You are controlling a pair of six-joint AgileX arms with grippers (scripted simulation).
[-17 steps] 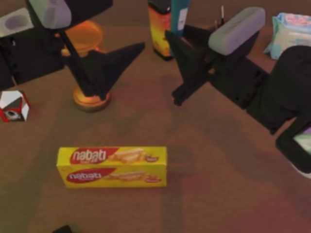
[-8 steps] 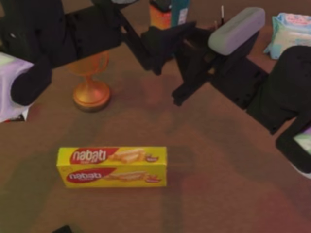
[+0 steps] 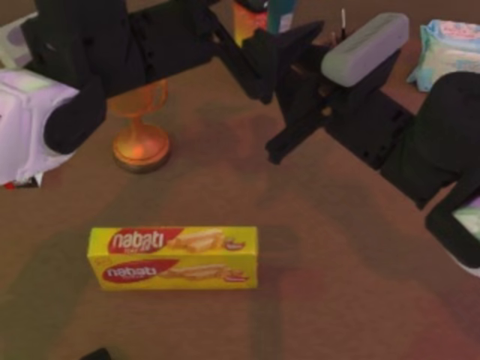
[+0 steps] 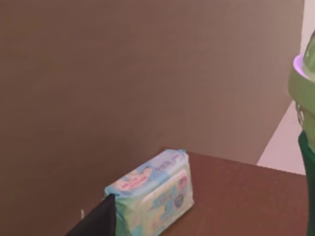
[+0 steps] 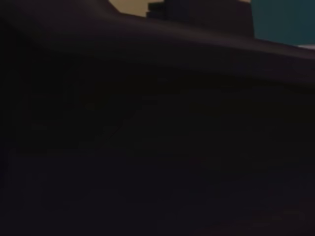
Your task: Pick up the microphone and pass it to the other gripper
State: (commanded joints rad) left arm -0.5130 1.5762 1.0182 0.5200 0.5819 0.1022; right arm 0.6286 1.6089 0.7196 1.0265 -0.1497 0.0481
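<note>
Where both grippers meet, left gripper [image 3: 274, 56] against right gripper [image 3: 289, 112], microphone hidden.

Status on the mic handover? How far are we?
Done: apparently the pickup. The microphone shows at the top view's far edge, beside the right gripper, though the grip itself is hidden and the right wrist view is dark.
In hand: the left gripper is open, right up against it.
Left: the left closes on the microphone and the right lets go.
</note>
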